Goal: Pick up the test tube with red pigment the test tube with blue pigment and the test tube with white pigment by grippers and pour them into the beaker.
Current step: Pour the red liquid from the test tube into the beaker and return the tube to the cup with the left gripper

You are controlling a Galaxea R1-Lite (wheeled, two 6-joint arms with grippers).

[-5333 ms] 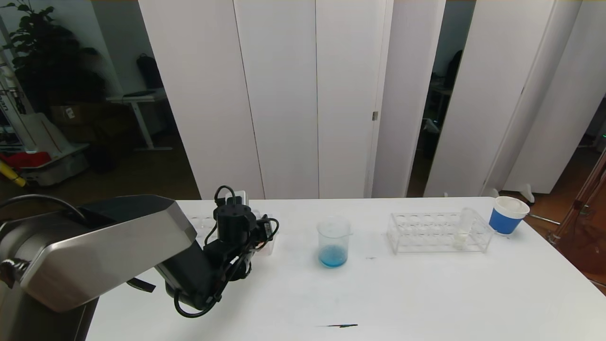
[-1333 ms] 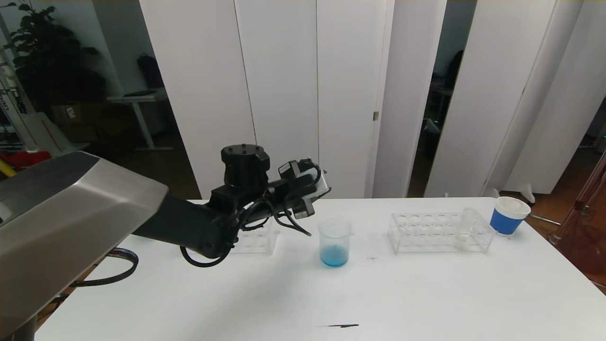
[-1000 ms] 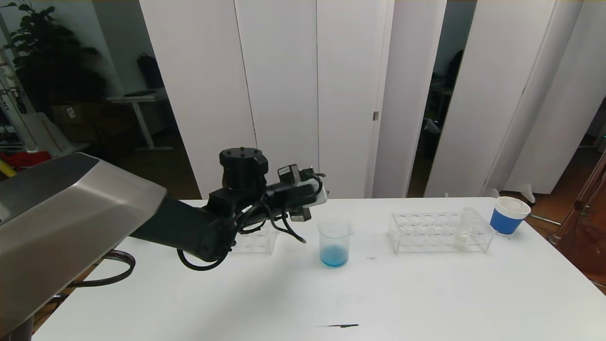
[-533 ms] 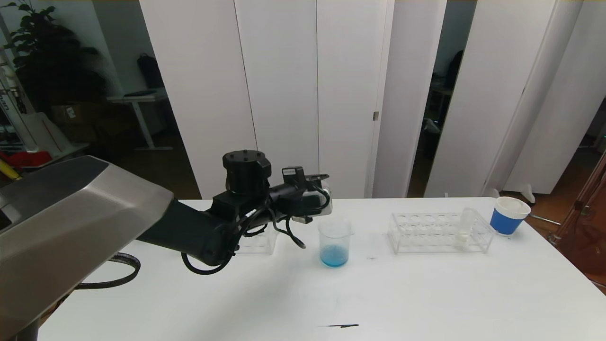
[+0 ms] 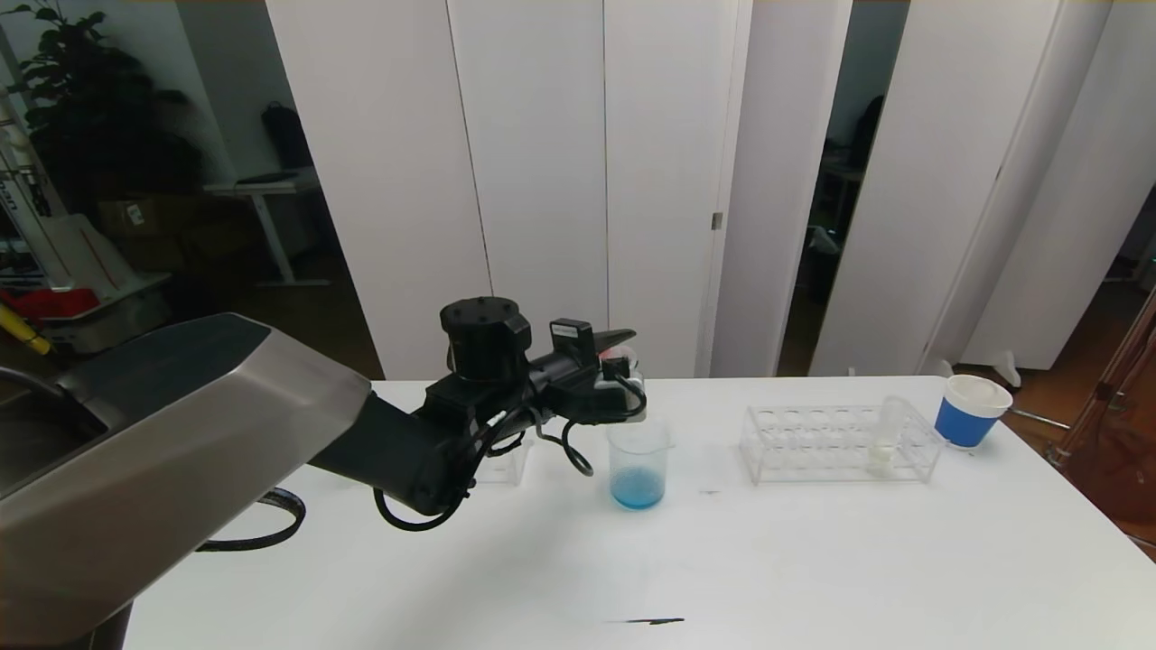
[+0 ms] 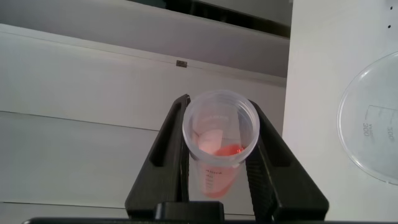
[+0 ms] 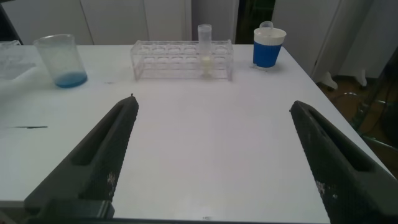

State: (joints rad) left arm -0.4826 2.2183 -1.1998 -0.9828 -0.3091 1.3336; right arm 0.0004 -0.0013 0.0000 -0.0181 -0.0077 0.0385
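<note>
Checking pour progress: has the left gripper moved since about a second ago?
Yes. The left gripper, shut on the red tube, has shifted toward the robot's right and now sits just above the beaker, which has stayed put.

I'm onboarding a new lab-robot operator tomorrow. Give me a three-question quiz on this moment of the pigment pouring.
1. True or false: the left gripper is shut on the test tube with red pigment.
2. What colour is the pigment already in the beaker?
A red
B blue
C white
3. Fill in: the test tube with white pigment stands in the ____ near the blue paper cup.

Key
1. True; the tube lies tipped near the beaker's rim.
2. B
3. rack; the right gripper is open, away from it.
</note>
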